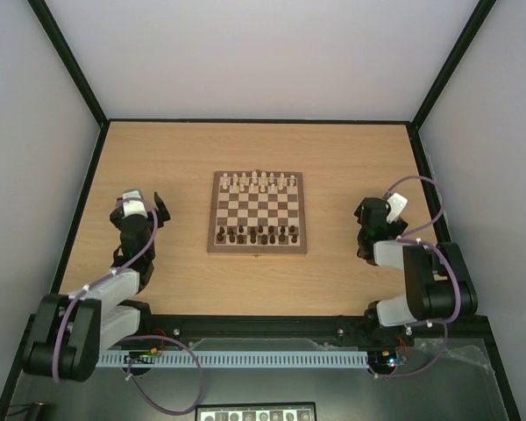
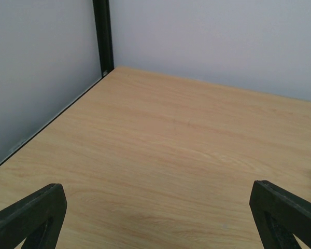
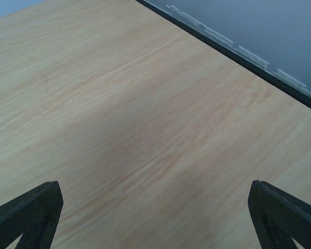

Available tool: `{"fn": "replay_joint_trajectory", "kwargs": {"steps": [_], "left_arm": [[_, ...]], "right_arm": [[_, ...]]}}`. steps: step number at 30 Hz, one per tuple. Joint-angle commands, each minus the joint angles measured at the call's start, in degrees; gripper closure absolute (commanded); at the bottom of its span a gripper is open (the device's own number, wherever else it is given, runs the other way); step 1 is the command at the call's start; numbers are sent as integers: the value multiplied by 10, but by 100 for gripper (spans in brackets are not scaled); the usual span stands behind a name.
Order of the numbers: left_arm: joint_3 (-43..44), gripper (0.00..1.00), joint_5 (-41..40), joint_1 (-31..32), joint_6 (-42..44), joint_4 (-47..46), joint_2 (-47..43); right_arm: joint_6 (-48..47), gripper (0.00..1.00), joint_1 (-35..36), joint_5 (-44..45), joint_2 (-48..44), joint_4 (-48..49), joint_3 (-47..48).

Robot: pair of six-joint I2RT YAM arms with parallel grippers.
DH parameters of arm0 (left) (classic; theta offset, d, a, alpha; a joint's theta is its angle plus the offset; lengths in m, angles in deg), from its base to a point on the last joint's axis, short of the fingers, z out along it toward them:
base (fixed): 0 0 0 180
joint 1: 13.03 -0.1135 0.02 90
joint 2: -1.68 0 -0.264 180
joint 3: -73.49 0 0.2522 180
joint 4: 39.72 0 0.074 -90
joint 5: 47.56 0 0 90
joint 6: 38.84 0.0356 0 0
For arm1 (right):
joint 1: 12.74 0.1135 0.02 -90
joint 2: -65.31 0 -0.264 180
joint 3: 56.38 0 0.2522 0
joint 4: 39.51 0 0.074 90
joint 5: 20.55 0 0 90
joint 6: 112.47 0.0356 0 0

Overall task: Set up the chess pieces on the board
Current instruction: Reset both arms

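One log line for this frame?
left gripper open, empty, left of board | right gripper open, empty, right of it | dark chess pieces on near rows

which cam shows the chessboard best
The top external view: the whole board sits mid-table, with dark pieces along its near edge and cream pieces along the far one. Both wrist views miss the board entirely and show only tabletop.

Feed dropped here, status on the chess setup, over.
Left gripper, right gripper open, empty, either side of board. Chess pieces in near two rows. Nothing blocking.
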Motion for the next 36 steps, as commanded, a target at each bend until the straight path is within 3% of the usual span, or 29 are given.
{"fn": "replay_joint_trajectory", "kwargs": {"steps": [1, 6, 10, 22, 24, 27, 29, 30, 36], "left_arm": [[1, 0, 48, -29, 1, -85, 65], [20, 1, 72, -46, 4, -136, 127], [78, 0, 104, -73, 6, -117, 190], [74, 0, 112, -78, 21, -185, 236], [50, 0, 150, -77, 39, -228, 238], [65, 0, 166, -71, 58, -219, 257], [71, 0, 165, -72, 58, -212, 262], [72, 0, 166, -72, 57, -210, 263], [76, 0, 178, -79, 51, -205, 266]], "right_arm": [[-26, 1, -3, 12, 24, 52, 38], [-73, 1, -3, -17, 26, 172, -10], [-86, 1, -2, -34, 58, 133, 32], [-104, 1, -1, -65, 5, 249, -62], [-115, 1, -1, -83, 18, 291, -73], [-146, 1, -1, -153, 41, 298, -67], [-170, 1, 0, -192, 76, 365, -80], [-163, 1, 0, -191, 62, 323, -74], [-156, 1, -2, -183, 68, 321, -66]]}}
